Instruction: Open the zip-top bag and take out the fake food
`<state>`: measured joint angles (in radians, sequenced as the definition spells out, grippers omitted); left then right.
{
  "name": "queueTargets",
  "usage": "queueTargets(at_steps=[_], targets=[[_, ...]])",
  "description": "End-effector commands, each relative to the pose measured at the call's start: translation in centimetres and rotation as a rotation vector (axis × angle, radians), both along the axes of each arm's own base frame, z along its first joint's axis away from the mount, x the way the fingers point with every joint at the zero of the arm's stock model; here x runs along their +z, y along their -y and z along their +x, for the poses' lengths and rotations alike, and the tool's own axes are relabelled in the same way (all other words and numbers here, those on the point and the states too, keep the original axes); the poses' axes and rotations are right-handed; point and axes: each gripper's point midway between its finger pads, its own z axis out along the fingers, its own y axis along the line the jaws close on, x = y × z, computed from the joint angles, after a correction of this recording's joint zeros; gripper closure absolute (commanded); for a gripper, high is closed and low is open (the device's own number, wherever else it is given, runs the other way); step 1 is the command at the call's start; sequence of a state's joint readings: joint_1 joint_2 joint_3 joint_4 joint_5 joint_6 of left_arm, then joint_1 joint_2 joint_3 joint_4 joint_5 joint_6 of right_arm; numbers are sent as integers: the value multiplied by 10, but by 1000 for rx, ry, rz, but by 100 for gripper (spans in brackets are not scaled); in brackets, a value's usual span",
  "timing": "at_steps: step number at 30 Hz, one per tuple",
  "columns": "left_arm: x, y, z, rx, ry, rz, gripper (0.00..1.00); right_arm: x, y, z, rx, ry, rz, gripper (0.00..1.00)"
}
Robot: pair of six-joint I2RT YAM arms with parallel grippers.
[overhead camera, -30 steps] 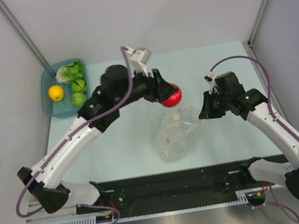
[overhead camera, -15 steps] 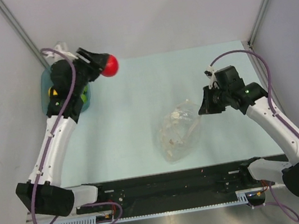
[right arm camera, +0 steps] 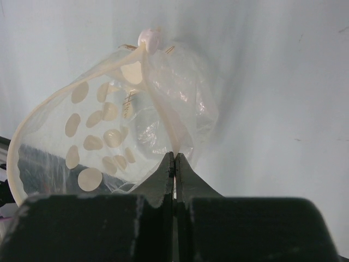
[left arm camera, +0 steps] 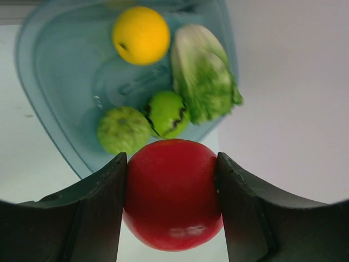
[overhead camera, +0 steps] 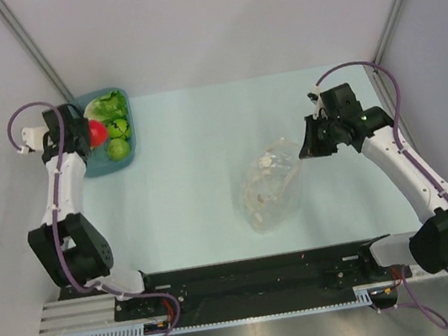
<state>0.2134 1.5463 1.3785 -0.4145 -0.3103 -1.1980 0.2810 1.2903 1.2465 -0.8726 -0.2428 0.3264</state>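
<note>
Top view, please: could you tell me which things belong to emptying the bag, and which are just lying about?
Job in hand:
zip-top bag, pinched by the right gripper
red fruit, held in the left gripper
already out: yellow fruit, lettuce leaf, two green fruits
teal tray holding them

Just there:
table

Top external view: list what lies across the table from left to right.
Teal tray, with the left gripper holding the red fake food over it → zip-top bag → right gripper, pinching the bag's edge.
</note>
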Motion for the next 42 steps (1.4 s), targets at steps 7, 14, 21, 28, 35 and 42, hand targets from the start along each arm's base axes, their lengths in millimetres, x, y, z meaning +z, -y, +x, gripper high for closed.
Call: queueTargets(at_steps=[7,14,21,28,35,42], targets=[[-64,-66,21,200,-70,-120,100,12,3,38,-4,51,-30,100],[-95,-84,31,230,-127,-118,100,5,-4,51,-47,36,7,100],[-128,-94,46,189,-159,-167,68,1,-4,54,-86,23,16,100],[-120,-98,51,153,-177,-125,17,7,-1,55,-93,33,-1,100],[-97,-93,53,95,-146,-89,1,23,14,52,-144,61,1,100],[-46,-42,83,-191,-85,26,0,28,69,72,-356,43,-27,100]])
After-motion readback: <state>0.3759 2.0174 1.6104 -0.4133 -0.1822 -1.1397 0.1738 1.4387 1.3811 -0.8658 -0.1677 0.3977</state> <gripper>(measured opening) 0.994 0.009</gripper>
